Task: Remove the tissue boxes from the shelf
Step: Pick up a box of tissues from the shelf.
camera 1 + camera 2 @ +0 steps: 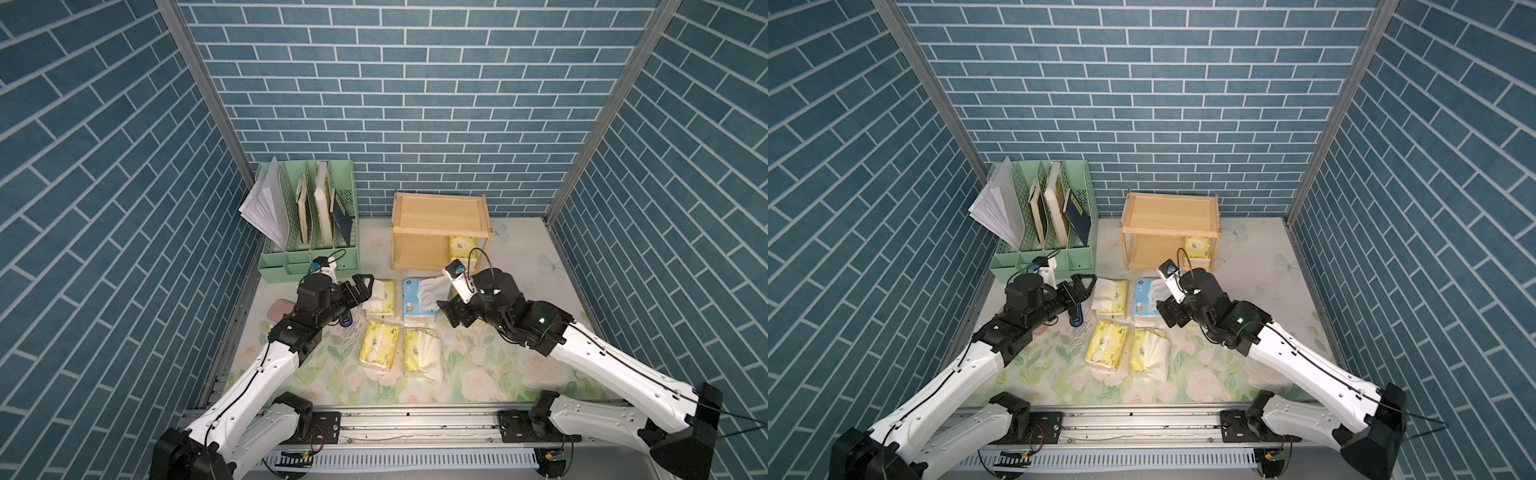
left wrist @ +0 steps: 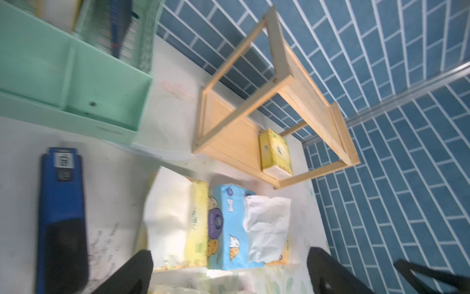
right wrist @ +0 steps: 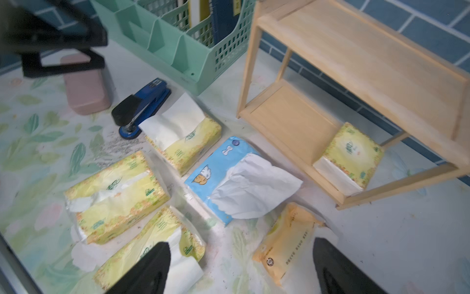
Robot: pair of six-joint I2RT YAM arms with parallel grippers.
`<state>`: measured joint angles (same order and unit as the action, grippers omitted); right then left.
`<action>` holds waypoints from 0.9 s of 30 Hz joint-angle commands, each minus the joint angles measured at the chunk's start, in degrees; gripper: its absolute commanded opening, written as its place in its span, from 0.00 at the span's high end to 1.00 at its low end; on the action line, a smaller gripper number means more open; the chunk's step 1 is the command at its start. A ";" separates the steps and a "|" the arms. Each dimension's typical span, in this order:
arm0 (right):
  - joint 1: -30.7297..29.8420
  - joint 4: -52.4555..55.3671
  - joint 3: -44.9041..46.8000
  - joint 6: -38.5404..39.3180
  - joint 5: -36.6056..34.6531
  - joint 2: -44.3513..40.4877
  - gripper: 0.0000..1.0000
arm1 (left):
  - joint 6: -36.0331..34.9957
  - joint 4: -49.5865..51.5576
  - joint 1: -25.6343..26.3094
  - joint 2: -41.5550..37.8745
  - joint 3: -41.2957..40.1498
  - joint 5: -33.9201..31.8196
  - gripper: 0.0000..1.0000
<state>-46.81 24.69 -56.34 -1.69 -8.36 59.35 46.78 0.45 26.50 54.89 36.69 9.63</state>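
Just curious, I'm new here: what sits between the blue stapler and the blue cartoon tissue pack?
A yellow-green tissue pack with white tissue sticking out lies between the stapler and the blue pack, clearest in the right wrist view.

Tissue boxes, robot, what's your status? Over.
Tools: left tool open, right tool open, both empty. One yellow-green pack sits on shelf bottom board. Other five packs down on table. Nothing blocking it.

The orange-yellow pack (image 3: 287, 241) lies hidden under the right hand (image 1: 448, 311) in both top views; the left arm (image 1: 316, 309) covers most of the blue stapler (image 1: 346, 320).
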 commanded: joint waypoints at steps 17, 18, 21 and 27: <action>38.74 -14.11 17.59 -16.57 20.55 -17.47 0.00 | 6.38 -23.07 18.93 32.26 16.92 -10.97 0.09; 39.00 -14.42 17.83 -17.11 20.28 -18.04 0.00 | 6.56 -25.01 19.00 33.56 16.93 -11.41 0.10; 39.09 -15.17 18.19 -18.72 19.04 -19.78 0.00 | 7.63 -30.92 19.03 38.01 17.29 -11.83 0.10; 39.08 -14.08 17.76 -18.85 16.83 -22.25 0.00 | 11.09 -39.19 19.29 46.46 21.01 -10.28 0.10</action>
<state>-7.97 11.62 -38.39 -18.65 9.65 38.24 55.70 -31.48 45.36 99.13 55.48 -0.82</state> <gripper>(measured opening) 0.996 0.895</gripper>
